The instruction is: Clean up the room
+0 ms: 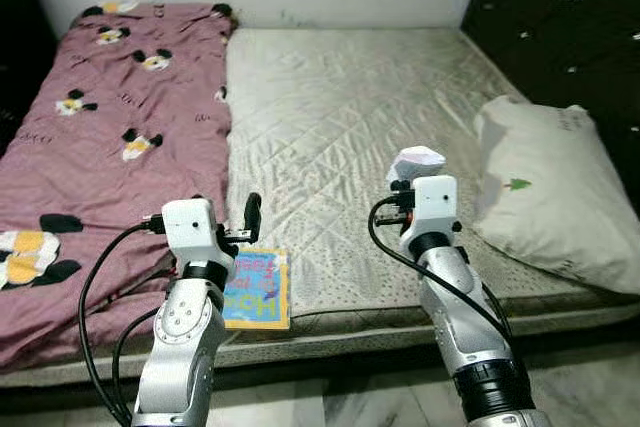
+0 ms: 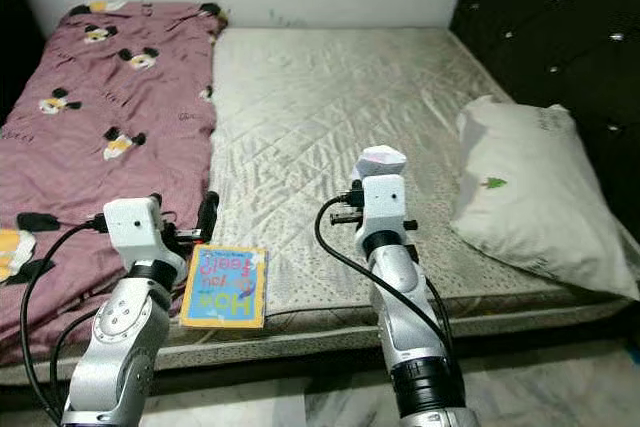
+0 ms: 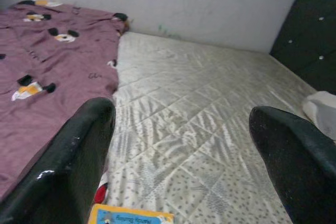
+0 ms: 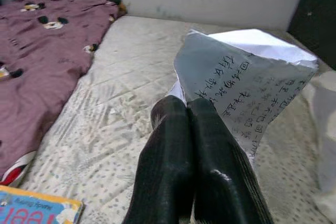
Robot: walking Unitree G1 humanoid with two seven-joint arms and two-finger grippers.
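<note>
Our right end effector (image 4: 186, 116) pinched the crumpled paper (image 4: 247, 77) above the bed (image 1: 340, 127), our left end effector (image 3: 184, 145) gaped over the book (image 2: 226, 287), pillow (image 2: 535, 192) lying alongside.

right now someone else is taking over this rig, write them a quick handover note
Right hand: shut on a crumpled sheet of paper with handwriting, held above the bare mattress near its front edge.
Left hand: open, holding nothing, over the front of the mattress just above the children's book.
The book lies flat at the bed's front edge, beside the maroon cartoon-print blanket. A pillow sits at the right by the dark headboard.
Done: paper picked up.
Left: dispose of the paper, put the book away, probably tidy the blanket.
</note>
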